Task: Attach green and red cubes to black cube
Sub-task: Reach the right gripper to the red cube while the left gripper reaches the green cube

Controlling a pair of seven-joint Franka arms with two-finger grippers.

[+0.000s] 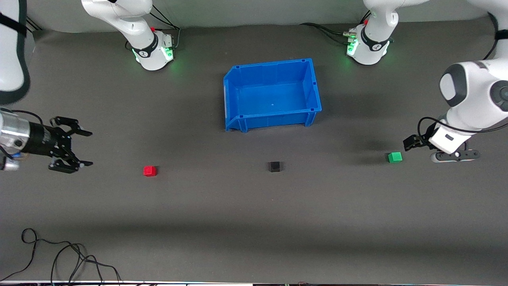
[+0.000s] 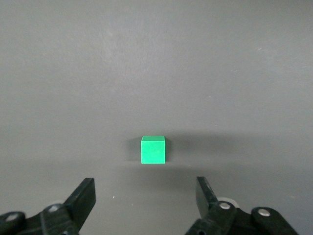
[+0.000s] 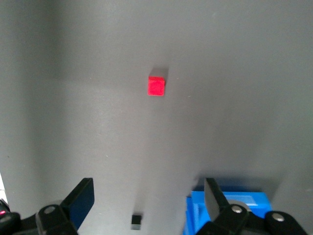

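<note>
Black cube (image 1: 274,167): we find it on the table (image 1: 238,222), nearer the camera than the bin, roughly midway between the two coloured cubes and apart from both.
Green cube (image 1: 395,157): we log it on the table toward the left arm's end, just beside the left hand, not touching it.
Red cube (image 1: 150,171): on the table toward the right arm's end, well apart from the right hand.
Left hand (image 1: 412,143): we see the fingers spread, holding nothing, the green cube just ahead of the gap.
Right hand (image 1: 81,147): fingers spread wide, empty, over the table's right-arm end.
Bin (image 1: 313,85): blue, we note it standing between the arm bases and the cubes.
</note>
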